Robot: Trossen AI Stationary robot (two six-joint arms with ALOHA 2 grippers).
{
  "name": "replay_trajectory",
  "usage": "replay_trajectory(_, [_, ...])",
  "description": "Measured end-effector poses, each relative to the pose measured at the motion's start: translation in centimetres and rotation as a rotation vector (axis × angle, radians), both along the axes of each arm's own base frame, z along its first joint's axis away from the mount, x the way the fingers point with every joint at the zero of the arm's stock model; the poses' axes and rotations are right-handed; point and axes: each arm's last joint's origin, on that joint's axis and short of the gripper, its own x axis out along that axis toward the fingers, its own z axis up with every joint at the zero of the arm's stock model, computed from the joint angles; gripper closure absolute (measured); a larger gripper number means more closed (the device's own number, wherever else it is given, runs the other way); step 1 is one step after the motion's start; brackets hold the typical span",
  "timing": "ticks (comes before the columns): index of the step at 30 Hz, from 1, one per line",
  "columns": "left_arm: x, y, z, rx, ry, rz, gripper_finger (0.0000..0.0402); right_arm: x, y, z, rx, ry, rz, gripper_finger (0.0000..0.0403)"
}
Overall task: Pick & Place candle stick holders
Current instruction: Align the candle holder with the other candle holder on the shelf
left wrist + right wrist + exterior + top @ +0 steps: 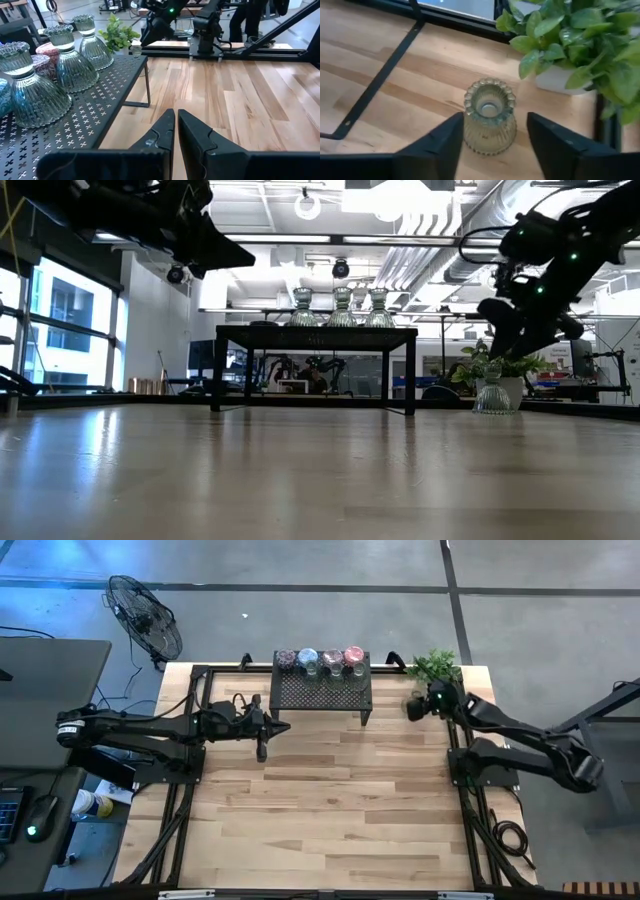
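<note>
One olive-green ribbed glass holder (pixel 489 120) stands upright on its base on the wooden table next to the plant's white pot; it also shows in the low view (pixel 495 396). My right gripper (pixel 493 125) is open above it, one finger on either side, apart from the glass. Several more holders (pixel 320 661) stand along the far edge of the black mesh rack (pixel 322 692); in the left wrist view (pixel 35 95) they are clear ribbed cups. My left gripper (pixel 176 131) is shut and empty, just off the rack's left end (pixel 263 736).
A green leafy plant (pixel 570 45) in a white pot stands close beside the holder at the table's far right corner. A black frame rail (pixel 380 80) runs across the table near it. Open wooden table (pixel 330 810) lies in front of the rack.
</note>
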Motion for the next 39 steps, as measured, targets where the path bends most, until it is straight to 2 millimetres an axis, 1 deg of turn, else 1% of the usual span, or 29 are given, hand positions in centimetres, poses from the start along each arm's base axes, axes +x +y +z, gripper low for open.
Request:
replay_trajectory(2, [0.0,0.0,0.0,-0.008,-0.001,-0.004,0.0383,0.2,-0.5,-0.3,0.012,-0.002,0.007,0.0174])
replay_trajectory(4, [0.0,0.0,0.0,-0.011,-0.001,-0.015,0.0383,0.4,-1.0,-0.6,0.010,0.021,0.001,0.0149])
replay_trajectory(6, [0.0,-0.1,0.0,-0.012,-0.002,-0.022,0.0383,0.6,-1.5,-0.9,-0.009,0.037,-0.025,0.0136])
replay_trajectory(8, [0.0,-0.1,0.0,-0.013,-0.001,-0.022,0.0383,0.9,-2.0,-1.1,-0.017,0.042,-0.006,0.0133])
replay_trajectory(12, [0.0,-0.1,-0.1,-0.014,0.009,-0.022,0.0383,1.6,-2.5,-1.7,-0.019,0.044,0.015,0.0143])
replay_trajectory(16, [0.0,-0.1,-0.1,-0.021,0.008,-0.020,0.0383,1.7,-2.8,-2.1,-0.021,0.072,-0.006,0.0165])
replay_trajectory(22, [0.0,-0.1,-0.2,-0.022,0.014,-0.020,0.0383,1.9,-3.0,-1.9,-0.047,0.053,-0.013,0.0212])
replay_trajectory(26, [0.0,-0.1,-0.2,-0.023,0.016,-0.020,0.0383,1.9,-3.1,-1.9,-0.052,0.053,-0.007,0.0229])
replay_trajectory(29, [0.0,-0.1,-0.2,-0.023,0.016,-0.020,0.0383,1.9,-3.0,-1.9,-0.049,0.053,0.001,0.0227])
replay_trajectory(36, [0.0,-0.1,-0.2,-0.023,0.017,-0.020,0.0383,2.0,-3.0,-2.0,-0.030,0.036,0.023,0.0195])
replay_trajectory(39, [0.0,-0.1,-0.2,-0.023,0.016,-0.020,0.0383,2.0,-3.0,-2.0,-0.034,0.040,0.017,0.0187])
